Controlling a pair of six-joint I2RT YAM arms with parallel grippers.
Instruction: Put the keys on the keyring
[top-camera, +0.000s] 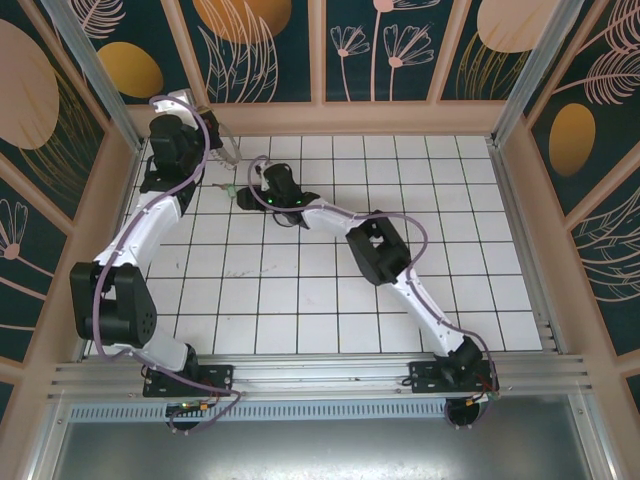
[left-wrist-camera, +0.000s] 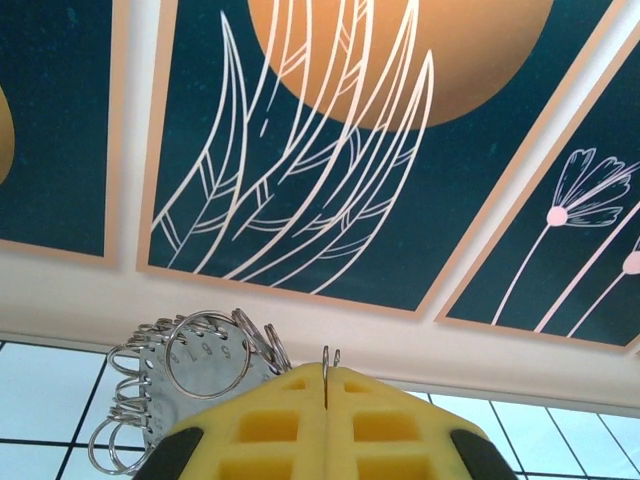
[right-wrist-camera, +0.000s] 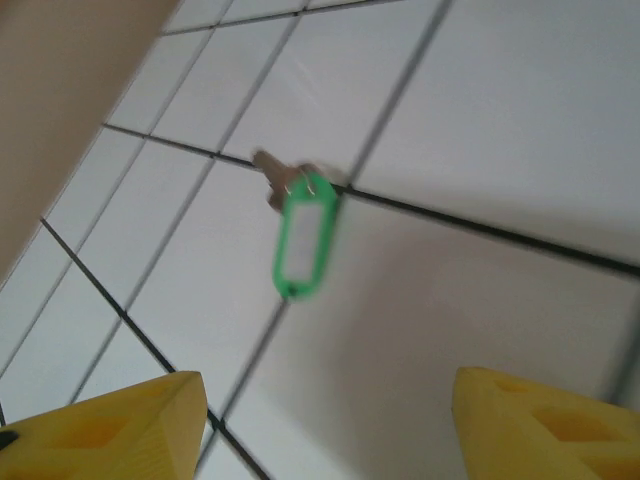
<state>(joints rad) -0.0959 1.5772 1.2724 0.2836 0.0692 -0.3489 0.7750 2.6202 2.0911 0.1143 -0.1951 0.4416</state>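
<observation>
So the left claw (left-wrist-camera: 327, 380) is pinched fully closed on a thin wire of the keyring (left-wrist-camera: 190, 375), up by the back wall (left-wrist-camera: 330, 300), with the silvery rings (left-wrist-camera: 120, 415) bunched just left of it. The right claw (right-wrist-camera: 328, 390) is spread open, hovering over the key (right-wrist-camera: 300, 240). The key has a green tag and lies flat on the white tiled counter (right-wrist-camera: 500, 130), across a grout line.

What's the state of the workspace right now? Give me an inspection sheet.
Surface: white tiled table.
Job's things: green-tagged key lying on the tiles; keyring raised off the table, at the left pincer.
Clutter: nothing seen.
Pincers: left pincer shut on a keyring wire; right pincer open, facing the key.
Cables: purple cables run along both arms.
Surroundings: floral wall panels; metal rail at the near edge.
</observation>
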